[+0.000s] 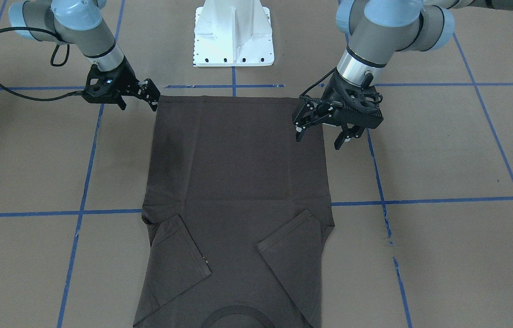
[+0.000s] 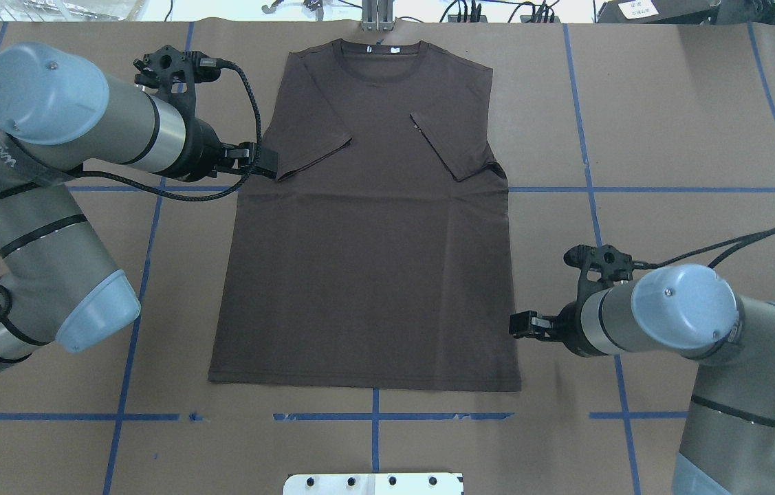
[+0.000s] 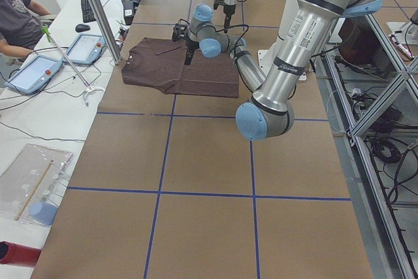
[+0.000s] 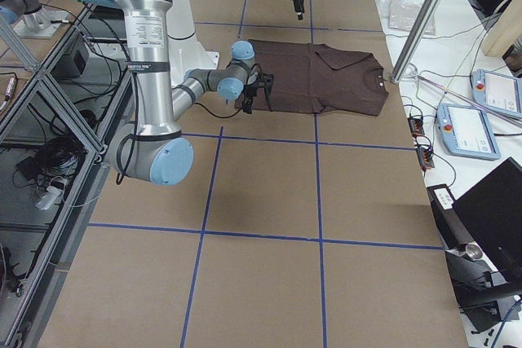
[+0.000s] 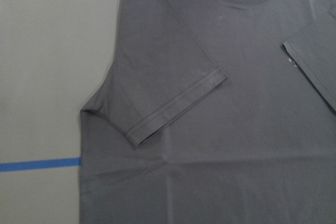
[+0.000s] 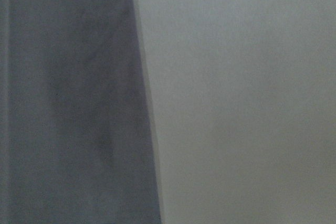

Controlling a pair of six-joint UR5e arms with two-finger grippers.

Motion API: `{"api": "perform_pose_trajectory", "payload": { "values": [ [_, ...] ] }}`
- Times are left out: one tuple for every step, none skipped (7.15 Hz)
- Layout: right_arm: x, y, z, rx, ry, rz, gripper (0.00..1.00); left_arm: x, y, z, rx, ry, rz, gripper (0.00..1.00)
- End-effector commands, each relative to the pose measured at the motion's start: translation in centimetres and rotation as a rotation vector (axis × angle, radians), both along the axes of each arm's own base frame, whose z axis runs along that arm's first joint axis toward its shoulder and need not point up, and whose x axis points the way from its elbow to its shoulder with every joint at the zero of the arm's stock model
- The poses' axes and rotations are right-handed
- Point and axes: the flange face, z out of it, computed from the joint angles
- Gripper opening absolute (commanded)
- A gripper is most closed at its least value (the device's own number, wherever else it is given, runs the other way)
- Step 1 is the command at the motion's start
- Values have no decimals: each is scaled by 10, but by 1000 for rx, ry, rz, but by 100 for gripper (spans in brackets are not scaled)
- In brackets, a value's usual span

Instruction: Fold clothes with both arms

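Two sleeves folded in on T-shirt, flat on bench | left fingers spread, raised over T-shirt | right fingers spread, low beside its right edge

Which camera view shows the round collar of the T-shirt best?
Overhead exterior: the whole collar shows at the far end of the T-shirt. The front-facing view cuts it at the bottom edge, the left wrist view shows only its lower arc, the side views show it small, the right wrist view not at all.
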Motion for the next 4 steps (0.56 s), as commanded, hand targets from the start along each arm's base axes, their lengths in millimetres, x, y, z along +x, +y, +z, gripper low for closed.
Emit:
{"api": "perform_pose_trajectory", "payload": {
  "values": [
    [-24,32,9,-14,16,-8,100,-7,4,-6,16,13,-3,100],
    [-31,39,8,-25,15,2,100,-10,2,-7,17,14,-9,100],
    [-42,43,-3,-32,36,-9,100,-13,-1,-6,21,10,-14,100],
    [-55,43,-17,-38,64,-14,100,-14,-2,-6,20,9,-16,100]
  ]
}}
